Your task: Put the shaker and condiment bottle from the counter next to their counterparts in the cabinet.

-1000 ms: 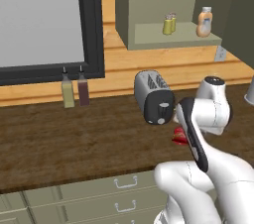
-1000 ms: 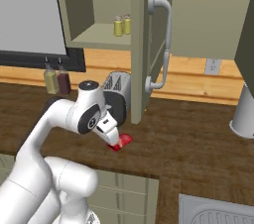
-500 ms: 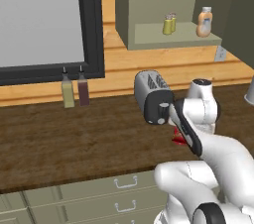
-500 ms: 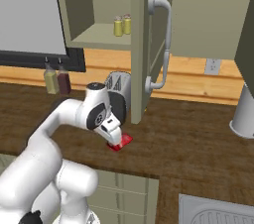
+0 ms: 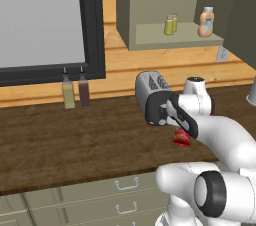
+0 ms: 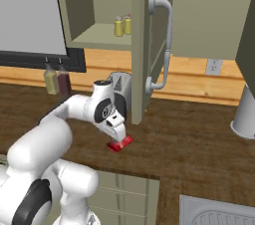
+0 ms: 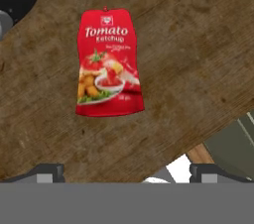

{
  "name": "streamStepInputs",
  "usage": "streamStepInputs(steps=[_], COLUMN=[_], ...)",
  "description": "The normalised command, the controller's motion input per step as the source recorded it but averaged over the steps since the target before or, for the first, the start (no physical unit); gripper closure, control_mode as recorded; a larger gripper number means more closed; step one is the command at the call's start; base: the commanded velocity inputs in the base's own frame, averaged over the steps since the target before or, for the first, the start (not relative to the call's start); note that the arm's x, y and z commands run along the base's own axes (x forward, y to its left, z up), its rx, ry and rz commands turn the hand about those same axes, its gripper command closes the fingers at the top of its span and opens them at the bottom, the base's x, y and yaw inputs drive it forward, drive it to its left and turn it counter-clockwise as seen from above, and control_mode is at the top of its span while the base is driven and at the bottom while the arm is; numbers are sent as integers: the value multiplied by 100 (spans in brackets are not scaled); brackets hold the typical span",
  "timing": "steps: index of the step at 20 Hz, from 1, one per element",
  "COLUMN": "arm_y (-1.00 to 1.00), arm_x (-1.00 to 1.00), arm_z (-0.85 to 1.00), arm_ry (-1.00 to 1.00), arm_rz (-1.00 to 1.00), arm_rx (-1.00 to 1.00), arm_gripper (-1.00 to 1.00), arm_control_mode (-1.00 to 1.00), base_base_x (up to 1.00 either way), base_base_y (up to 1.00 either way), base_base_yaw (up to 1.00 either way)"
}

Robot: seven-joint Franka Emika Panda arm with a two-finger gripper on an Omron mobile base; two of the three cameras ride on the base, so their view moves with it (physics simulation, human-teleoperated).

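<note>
jaws: spread wide, holding nothing; the two dark tips stand at the far corners of the hand view, well apart, touching no object.
gripper (image 7: 124, 171): poised above the bottle, looking straight down on it.
bottle (image 7: 108, 64): red, flat on the counter (image 7: 198, 44), label up reading "tomato"; it lies near the counter's front edge, just in front of the toaster (image 5: 152, 95).
bottle, base views: a red patch (image 6: 120, 143) showing under the hand, partly hidden by the arm (image 5: 181, 137).
cabinet (image 6: 99, 5): door open; on its pale shelf two small yellow shakers (image 6: 123, 25) stand side by side, close together.
peach bottle (image 5: 205, 22): upright on the same shelf, well apart from the shakers, toward the right end.
counter, back: two tall nozzle bottles (image 5: 75, 89) stand together under the dark window frame.
</note>
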Motion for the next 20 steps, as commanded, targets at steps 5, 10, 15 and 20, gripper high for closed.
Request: streamStepInputs(steps=[5,10,15,20], arm_y=[-27,-18,0,0], arm_x=[6,0,-3,0], arm_z=[-6,-17,-35,-35], arm_ry=[14,12,3,0], arm_rz=[0,0,0,0], arm_rx=[-1,-1,0,0], arm_gripper=[-100,-100,-100,-100], arm_control_mode=[-100,-100,-100,-100], base_base_x=[0,0,0,0], base_base_y=[0,0,0,0], base_base_yaw=[0,0,0,0])
